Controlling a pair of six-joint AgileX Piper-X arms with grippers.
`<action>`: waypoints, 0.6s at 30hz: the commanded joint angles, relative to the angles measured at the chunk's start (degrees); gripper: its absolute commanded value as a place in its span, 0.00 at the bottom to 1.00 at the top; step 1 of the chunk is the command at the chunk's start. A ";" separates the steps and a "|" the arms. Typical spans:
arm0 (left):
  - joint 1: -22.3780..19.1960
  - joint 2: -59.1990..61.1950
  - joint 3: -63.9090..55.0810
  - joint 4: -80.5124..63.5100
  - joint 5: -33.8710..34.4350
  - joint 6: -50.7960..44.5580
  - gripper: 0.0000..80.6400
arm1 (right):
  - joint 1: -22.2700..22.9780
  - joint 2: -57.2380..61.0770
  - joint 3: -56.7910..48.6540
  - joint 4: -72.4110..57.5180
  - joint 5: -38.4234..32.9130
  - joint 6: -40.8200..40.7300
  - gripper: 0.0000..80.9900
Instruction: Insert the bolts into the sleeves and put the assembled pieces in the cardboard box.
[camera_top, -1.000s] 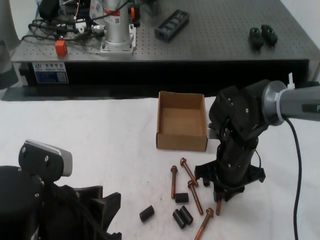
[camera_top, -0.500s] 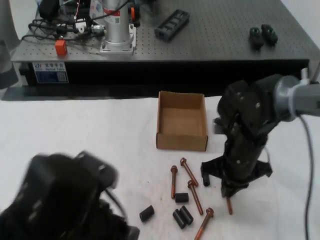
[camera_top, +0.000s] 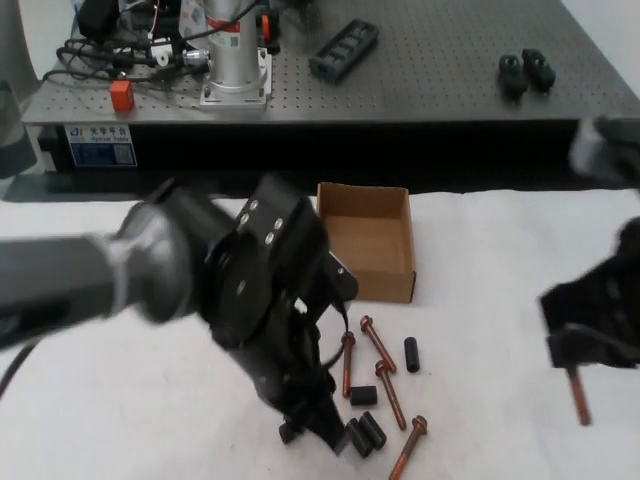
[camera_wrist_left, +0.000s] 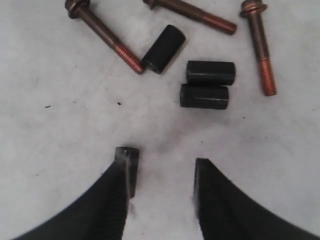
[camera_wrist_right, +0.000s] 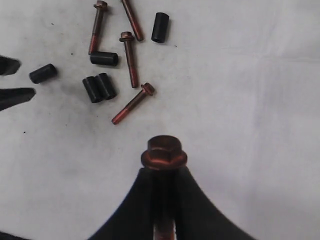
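White cloth is spread over the bench, and two changes are noted on it within the last second. The left arm, previously folded at the near left corner, has been swung in over the scattered parts. The right arm, previously lowered among the bolts, has been raised and carried out to the right edge. The cardboard box has not been moved, and its interior appears empty.

The left gripper is spread wide with nothing held between its fingers. It is positioned low over the cloth, just beside a pair of sleeves that lie side by side and touching. The right gripper is closed around the shank of a copper-coloured bolt. This bolt has been lifted clear of the cloth and hangs with its shank pointing down.

Four loose bolts are left on the cloth among the black sleeves.

It is judged that one bolt has been collected and that the left arm has been brought into place for a sleeve pick-up. No insertion has yet been made and nothing has been boxed, so the task is taken to be at an early stage.
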 joint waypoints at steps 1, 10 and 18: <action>0.39 0.57 -1.49 2.05 -0.04 0.66 0.39 | -0.18 -0.82 0.00 2.12 -0.79 -0.52 0.02; 3.77 2.62 -3.54 4.72 5.55 1.02 0.39 | -0.18 -4.46 0.00 8.72 -0.79 -2.67 0.02; 3.46 6.42 -3.74 5.91 5.47 3.21 0.39 | -0.18 -4.31 0.00 7.82 -0.79 -2.67 0.02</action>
